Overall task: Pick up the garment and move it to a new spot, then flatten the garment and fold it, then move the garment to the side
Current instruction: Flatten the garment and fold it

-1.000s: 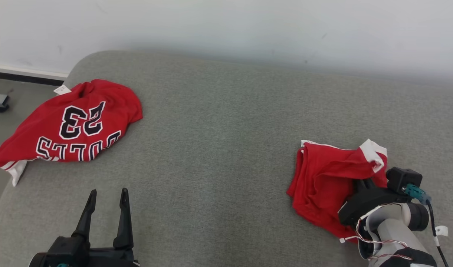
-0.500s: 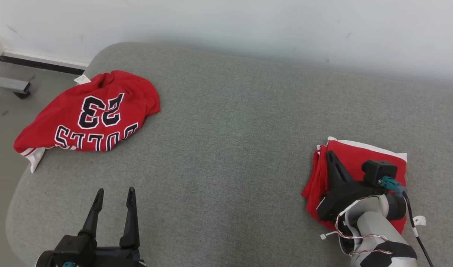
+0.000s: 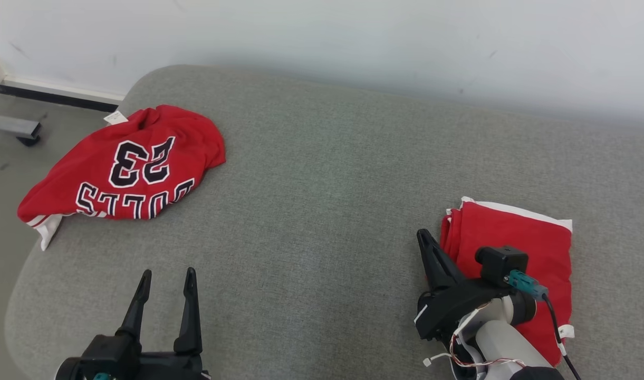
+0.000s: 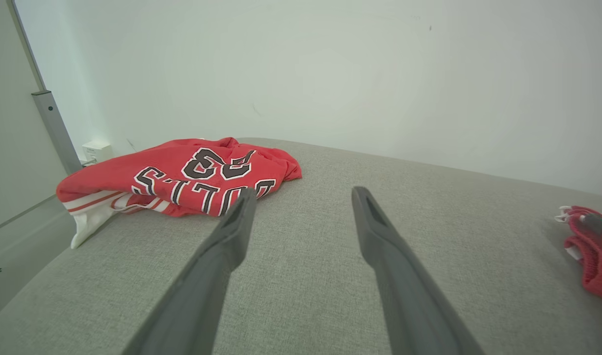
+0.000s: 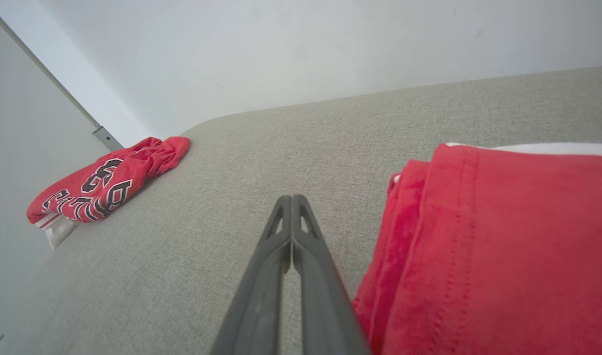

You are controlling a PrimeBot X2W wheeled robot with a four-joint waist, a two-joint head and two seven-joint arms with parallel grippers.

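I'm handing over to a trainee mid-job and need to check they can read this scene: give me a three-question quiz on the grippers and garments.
1. True or false: the right gripper is shut on the folded red garment.
2. The left gripper is: A) open and empty; B) shut on cloth; C) shut and empty.
3. Which number is printed on the crumpled jersey?
Key: 1 false, its shut fingers lie beside the garment, holding nothing; 2 A; 3 23.

Folded red garment [image 3: 511,232], flat, white-edged, on grey cushion [image 3: 327,184], right side
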